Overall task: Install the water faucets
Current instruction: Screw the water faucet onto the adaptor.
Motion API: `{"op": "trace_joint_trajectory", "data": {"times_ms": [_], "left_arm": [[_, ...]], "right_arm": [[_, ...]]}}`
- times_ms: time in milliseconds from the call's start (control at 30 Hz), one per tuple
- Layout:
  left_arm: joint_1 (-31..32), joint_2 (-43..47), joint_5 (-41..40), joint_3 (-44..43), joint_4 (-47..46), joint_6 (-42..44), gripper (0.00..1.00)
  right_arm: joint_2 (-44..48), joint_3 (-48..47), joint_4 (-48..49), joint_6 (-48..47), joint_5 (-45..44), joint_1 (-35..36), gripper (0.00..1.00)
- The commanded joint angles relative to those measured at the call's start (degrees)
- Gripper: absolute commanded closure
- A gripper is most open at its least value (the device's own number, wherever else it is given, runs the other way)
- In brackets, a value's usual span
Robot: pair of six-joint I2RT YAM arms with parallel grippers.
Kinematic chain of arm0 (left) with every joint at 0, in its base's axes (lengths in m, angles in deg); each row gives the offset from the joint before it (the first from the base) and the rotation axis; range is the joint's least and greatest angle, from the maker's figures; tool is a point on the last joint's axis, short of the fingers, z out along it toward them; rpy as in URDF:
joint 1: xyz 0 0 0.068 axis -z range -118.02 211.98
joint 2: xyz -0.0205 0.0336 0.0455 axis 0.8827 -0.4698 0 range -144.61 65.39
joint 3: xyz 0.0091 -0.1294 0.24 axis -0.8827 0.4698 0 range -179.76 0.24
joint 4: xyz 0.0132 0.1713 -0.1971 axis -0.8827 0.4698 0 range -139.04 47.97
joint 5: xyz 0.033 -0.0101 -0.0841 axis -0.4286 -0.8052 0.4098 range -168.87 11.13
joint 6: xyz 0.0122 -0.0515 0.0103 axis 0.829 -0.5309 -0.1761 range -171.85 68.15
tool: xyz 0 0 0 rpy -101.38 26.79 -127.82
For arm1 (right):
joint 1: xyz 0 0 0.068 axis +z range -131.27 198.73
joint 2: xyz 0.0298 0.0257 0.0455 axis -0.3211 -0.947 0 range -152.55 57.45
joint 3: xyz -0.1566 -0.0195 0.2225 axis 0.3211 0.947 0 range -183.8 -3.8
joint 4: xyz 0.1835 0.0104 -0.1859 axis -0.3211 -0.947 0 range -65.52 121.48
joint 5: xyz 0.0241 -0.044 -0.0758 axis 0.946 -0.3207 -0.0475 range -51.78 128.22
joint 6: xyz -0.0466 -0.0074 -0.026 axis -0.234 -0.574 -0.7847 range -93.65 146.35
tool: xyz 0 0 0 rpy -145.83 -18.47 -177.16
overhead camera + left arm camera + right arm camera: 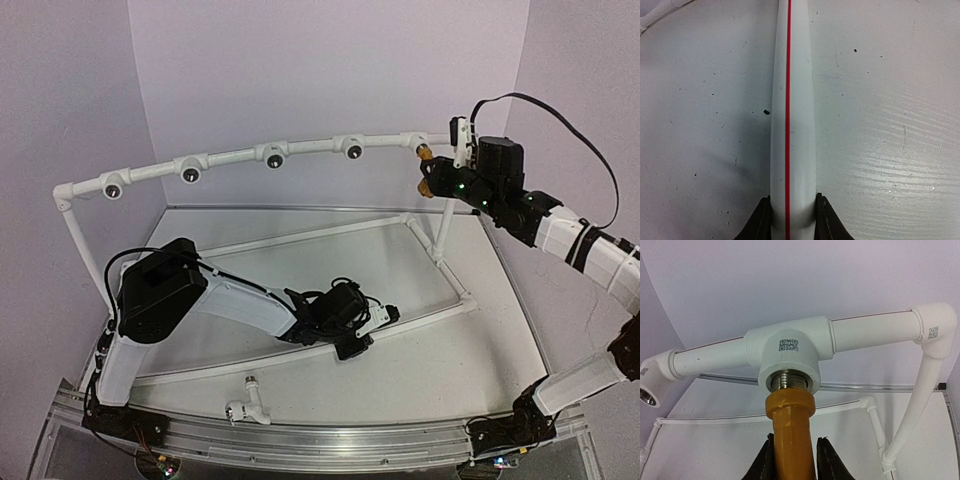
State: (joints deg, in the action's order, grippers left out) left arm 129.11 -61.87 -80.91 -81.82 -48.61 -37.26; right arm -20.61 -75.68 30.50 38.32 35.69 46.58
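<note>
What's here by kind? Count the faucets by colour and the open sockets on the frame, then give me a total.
White faucets: 1
Yellow faucets: 1
Open sockets: 4
Total: 6

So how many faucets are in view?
2. The yellow faucet is in the right gripper at the rightmost socket; the white faucet lies on the table at its near edge.
</note>
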Motion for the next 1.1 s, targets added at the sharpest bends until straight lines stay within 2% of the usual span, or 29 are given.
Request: {"op": "trace_joint_trajectory", "data": {"times_ms": [0,267,1067], "left_arm": [[4.0,-3.8,6.8,2.3,12.2,3.4,1.00],[4.0,-4.0,7.0,2.1,12.3,3.3,1.00],[4.1,-4.2,7.2,2.0,12.6,3.3,1.00]], "right_arm": [[1.6,-4.3,10.4,5.8,0.7,-2.9,1.00],[1.7,-3.7,11.1,14.7,6.1,-6.7,1.00],[-1.5,-0.9,18.5,36.5,14.0,-9.6,1.00]]}}
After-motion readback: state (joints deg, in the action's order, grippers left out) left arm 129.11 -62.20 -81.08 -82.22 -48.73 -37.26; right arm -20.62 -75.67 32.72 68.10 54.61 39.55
